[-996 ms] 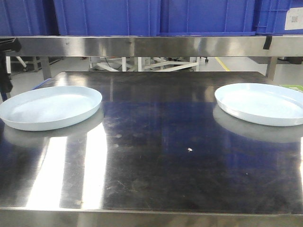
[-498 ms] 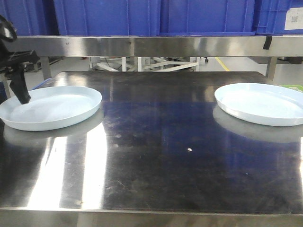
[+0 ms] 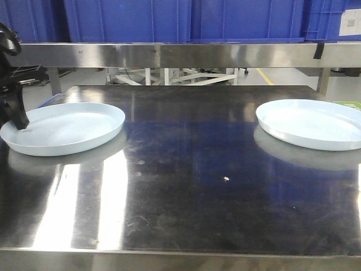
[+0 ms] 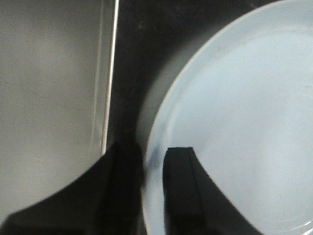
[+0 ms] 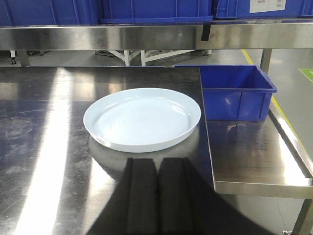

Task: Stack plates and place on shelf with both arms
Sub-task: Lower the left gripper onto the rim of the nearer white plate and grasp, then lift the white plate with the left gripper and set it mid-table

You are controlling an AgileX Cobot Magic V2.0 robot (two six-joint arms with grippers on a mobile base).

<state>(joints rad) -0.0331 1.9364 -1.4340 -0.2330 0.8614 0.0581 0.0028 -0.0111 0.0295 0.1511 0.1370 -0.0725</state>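
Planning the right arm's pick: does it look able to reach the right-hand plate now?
Probably yes: the right-hand plate lies straight ahead of the right gripper, nothing between them; the blue bin stands off to one side.

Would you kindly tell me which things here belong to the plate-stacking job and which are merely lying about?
Job: pale blue-white round left plate; matching right plate; brushed steel shelf; left gripper.
Lying about: big blue plastic crates; small open blue bin; white speck.
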